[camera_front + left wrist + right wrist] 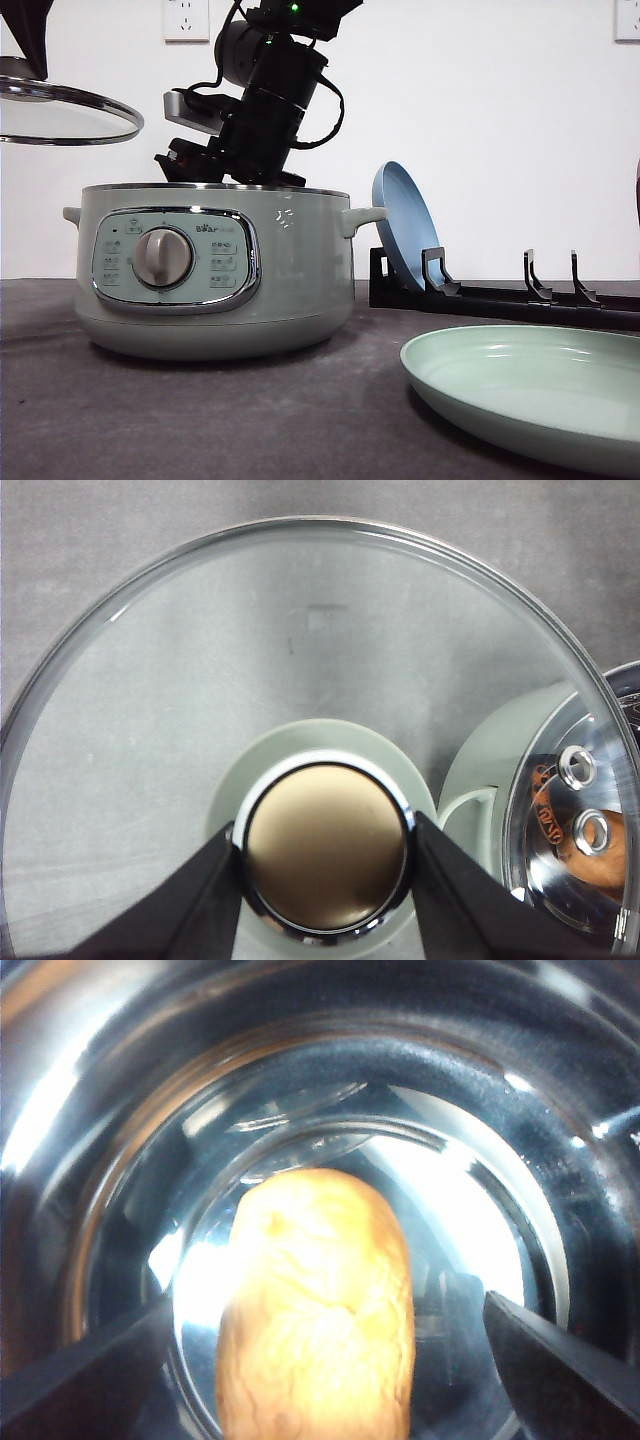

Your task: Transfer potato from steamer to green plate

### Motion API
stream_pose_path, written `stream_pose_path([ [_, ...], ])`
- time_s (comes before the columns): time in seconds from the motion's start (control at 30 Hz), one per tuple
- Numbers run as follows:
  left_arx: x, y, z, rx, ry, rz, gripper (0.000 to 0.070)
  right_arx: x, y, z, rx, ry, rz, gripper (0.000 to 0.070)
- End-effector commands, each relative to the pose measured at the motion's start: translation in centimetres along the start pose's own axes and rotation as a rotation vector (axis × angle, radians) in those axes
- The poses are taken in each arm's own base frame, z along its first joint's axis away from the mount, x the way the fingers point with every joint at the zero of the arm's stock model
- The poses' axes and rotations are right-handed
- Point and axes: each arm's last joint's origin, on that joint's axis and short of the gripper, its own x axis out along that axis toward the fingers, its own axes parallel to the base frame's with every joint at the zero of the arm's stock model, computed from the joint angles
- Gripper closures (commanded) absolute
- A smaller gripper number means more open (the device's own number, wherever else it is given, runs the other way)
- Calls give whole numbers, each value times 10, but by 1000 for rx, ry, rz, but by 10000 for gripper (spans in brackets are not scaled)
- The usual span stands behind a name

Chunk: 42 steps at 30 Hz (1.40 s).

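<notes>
Potato: an oval orange-brown potato [318, 1310] with rough skin lies on the shiny steel floor inside the steamer, directly between the right gripper's fingers.
Right gripper: the right gripper [320, 1355] is down inside the pot, its two dark fingers spread apart, one on each side of the potato and not touching it yet.
Left gripper: the left gripper [325, 865] is clamped on the bronze knob of the round glass lid [300, 680], holding it in the air off to the side of the pot.
Steamer: the large round sage-green steamer [215, 270] with a grey dial stands open on the dark table.
Step in hand: closing on the potato. It would go best to sink a little lower and squeeze across the narrow middle, since the skin is rounded and may slip.
Edges: the curved steel wall rings the fingers closely; a straight-up lift should clear the rim.
Open room: the wide, glossy mint-green plate [520, 395] sits well apart to the gripper's right, beyond the pot's handle. The path over it looks free, though glare makes the pot's depth hard to judge.
</notes>
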Motion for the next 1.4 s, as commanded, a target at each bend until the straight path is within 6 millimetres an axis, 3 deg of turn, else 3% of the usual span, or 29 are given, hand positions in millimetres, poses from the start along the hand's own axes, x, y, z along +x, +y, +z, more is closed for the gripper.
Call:
stream_pose_path([
  [0.0,-16,-1,6,9,-78,4,700,8,3,4,-17,-6,4,89],
  [0.3,-16,-1,6,10,-78,4,700,22,1,0,-2,21,9,103],
  [0.5,-16,-1,6,10,-80,4,700,23,3,0,-3,20,7,467],
  [0.57,-16,-1,6,10,-80,4,700,22,3,1,4,21,9,511],
  [0.67,-16,-1,6,10,-80,4,700,13,4,4,4,8,9,511],
  [0.77,-16,-1,6,10,-79,4,700,-11,7,12,1,-15,3,511],
  [0.97,-16,-1,6,10,-78,3,700,-85,17,19,10,-61,-13,511],
  [1.23,-16,-1,5,10,-75,3,700,-183,35,-6,54,-77,-91,511],
  [1.37,-16,-1,5,10,-75,3,700,-234,49,-32,62,-112,-166,511],
])
